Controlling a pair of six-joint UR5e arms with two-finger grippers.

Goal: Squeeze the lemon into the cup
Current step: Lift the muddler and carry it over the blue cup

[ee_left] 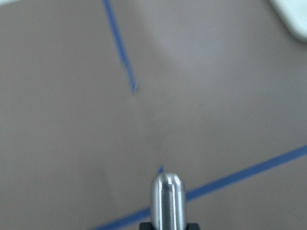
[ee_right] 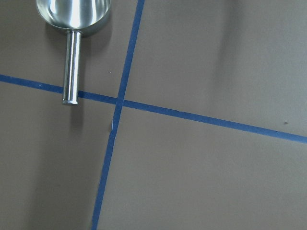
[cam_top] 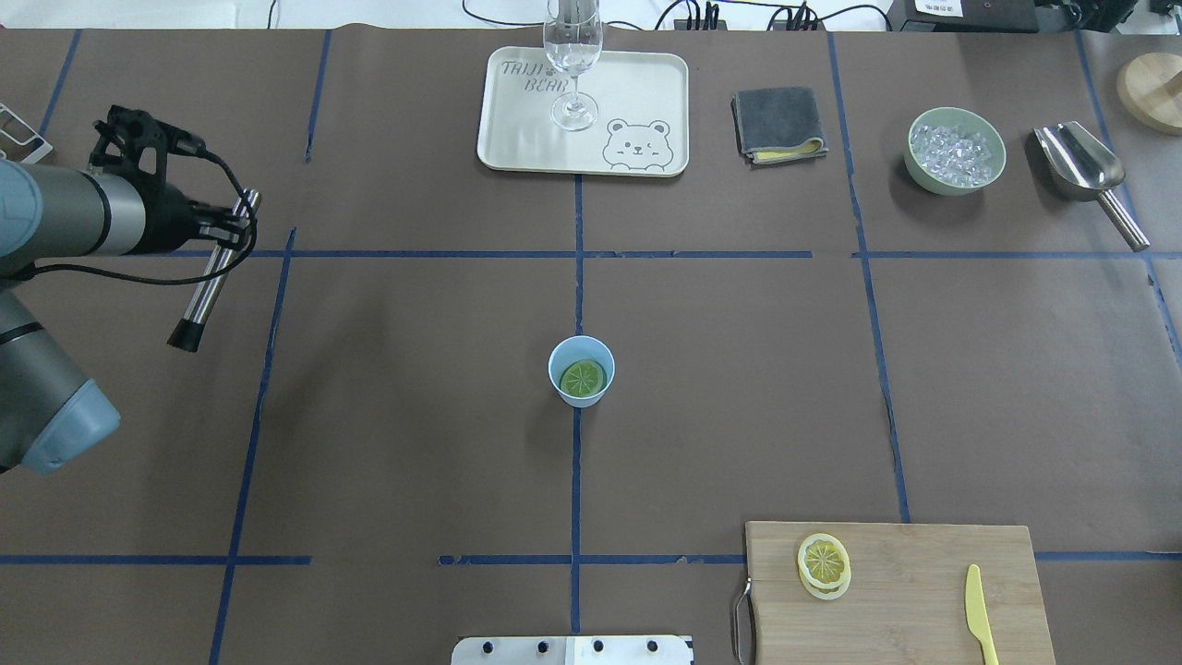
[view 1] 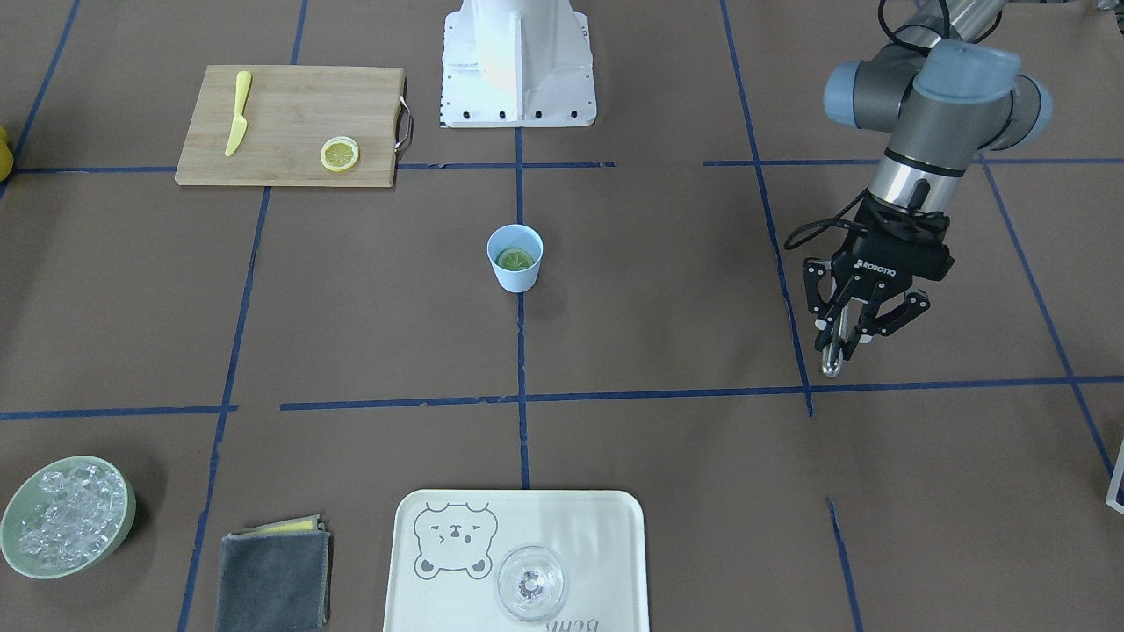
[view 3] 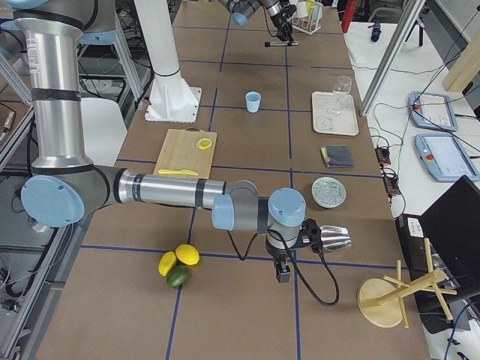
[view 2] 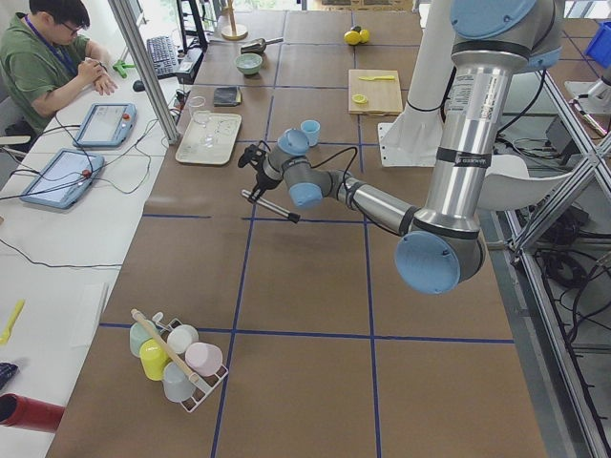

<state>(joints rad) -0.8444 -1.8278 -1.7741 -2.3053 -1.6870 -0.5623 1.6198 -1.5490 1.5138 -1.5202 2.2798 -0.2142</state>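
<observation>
Two lemon slices show. The lemon [cam_top: 583,377] lies flat in the bottom of the cup [view 1: 514,277] and looks greenish against the blue inside. The other slice [view 1: 339,154] sits on the cutting board [view 1: 290,105], apart from the one yellow knife [view 1: 237,112]. The one cup stands upright at the middle of the table, on a blue tape line.

One green bowl [cam_top: 956,185] holds ice cubes [cam_top: 956,148]. One metal scoop [cam_top: 1080,162] lies near it. One tray [view 1: 597,544] carries one clear glass [view 1: 530,582], and one folded cloth [view 1: 274,570] lies between the tray and the bowl. In the right side view three whole fruits [view 3: 178,266], two yellow and one green, lie touching in a cluster near the right arm.

The left gripper [view 1: 845,338] has its fingers clamped on a metal rod [cam_top: 208,286], held slanted above the table and well away from the cup. Its wrist camera is blurred and gives only the rod's rounded end over tape lines.

The right gripper [view 3: 283,271] shows only in the right side view, low beside the scoop, and I cannot tell whether its fingers are apart or together. Its own camera shows the scoop with its front cut off at the top edge.

In the overhead view the board and knife are cut off at the bottom edge. A pale rim shows under the board slice there, and I cannot tell whether that is its thickness or another slice.
</observation>
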